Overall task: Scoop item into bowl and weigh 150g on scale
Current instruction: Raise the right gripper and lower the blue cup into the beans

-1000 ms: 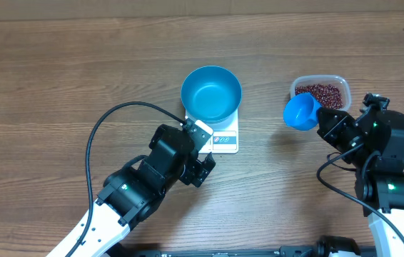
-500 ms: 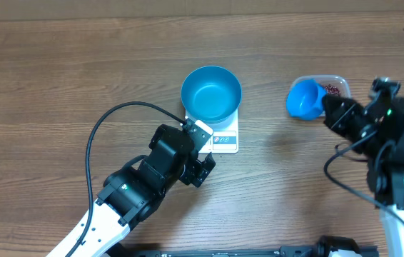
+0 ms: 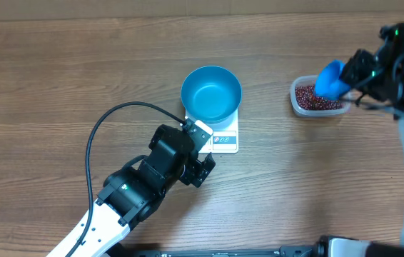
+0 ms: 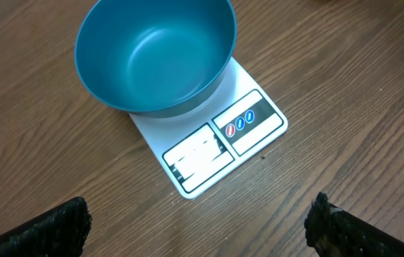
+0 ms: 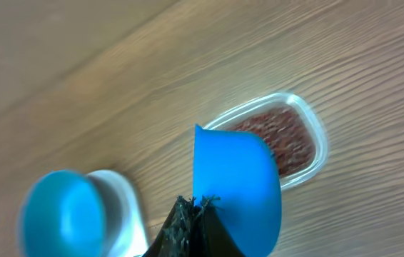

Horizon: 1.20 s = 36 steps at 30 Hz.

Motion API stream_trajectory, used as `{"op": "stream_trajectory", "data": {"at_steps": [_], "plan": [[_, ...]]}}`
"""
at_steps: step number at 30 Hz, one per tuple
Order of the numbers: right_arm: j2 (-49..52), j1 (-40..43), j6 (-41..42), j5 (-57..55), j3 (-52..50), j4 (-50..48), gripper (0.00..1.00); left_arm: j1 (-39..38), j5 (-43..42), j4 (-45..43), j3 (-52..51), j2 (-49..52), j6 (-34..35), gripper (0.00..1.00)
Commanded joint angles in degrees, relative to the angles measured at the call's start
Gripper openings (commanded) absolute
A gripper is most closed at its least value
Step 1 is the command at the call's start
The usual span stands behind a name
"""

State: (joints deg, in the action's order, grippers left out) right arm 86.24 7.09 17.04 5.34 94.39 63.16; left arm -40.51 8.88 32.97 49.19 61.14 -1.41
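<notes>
The blue bowl (image 3: 211,93) (image 4: 155,57) stands empty on the white scale (image 3: 225,140) (image 4: 248,125). My left gripper (image 3: 203,151) (image 4: 198,232) hovers just in front of the scale, open wide with nothing between its fingers. The beans (image 3: 316,95) (image 5: 288,135) lie in a clear tub at the right. My right gripper (image 3: 350,73) (image 5: 195,205) is shut on the handle of a small blue scoop (image 3: 329,78) (image 5: 236,187), which hangs tilted over the tub's right end. I cannot see inside the scoop.
The clear plastic tub (image 3: 294,96) (image 5: 320,153) sits on the wooden table to the right of the scale. The left arm's black cable (image 3: 109,118) loops over the table to the left of the bowl.
My right arm has swung up and to the right, carrying the scoop from the tub's left side to over its right end. The left arm has not moved.
</notes>
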Motion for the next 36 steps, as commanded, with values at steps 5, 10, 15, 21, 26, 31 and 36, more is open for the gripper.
{"op": "stream_trajectory", "data": {"at_steps": [5, 10, 15, 21, 26, 31, 36], "plan": [[7.0, 0.2, -10.6, -12.1, 5.5, 0.9, 0.04, 0.1, 0.7, -0.2, -0.3, 0.3, 0.8, 1.0], [9.4, 0.0, -15.6, -15.4, 5.4, -0.1, 0.04, 0.1, 0.7, -0.2, -0.3, 0.2, 0.8, 0.99], [11.1, -0.8, -19.1, -17.4, 5.4, -2.0, 0.04, 0.1, 0.7, -0.2, -0.3, 0.3, 0.8, 0.99], [13.6, -2.9, -20.2, -17.3, 5.4, -3.4, 0.04, 0.1, 0.7, -0.2, -0.3, 0.3, 0.8, 0.99], [15.9, -6.3, -20.1, -19.7, 5.4, -4.3, 0.04, 0.1, 0.7, -0.2, -0.3, 0.3, 0.8, 1.0], [18.1, -9.4, -20.1, -26.8, 5.4, -4.3, 0.04, 0.1, 0.7, -0.2, -0.3, 0.2, 0.8, 1.0], [19.4, -10.4, -19.6, -29.2, 5.3, -2.8, 0.04, 0.1, 0.7, -0.2, -0.3, 0.3, 0.8, 1.0]]}}
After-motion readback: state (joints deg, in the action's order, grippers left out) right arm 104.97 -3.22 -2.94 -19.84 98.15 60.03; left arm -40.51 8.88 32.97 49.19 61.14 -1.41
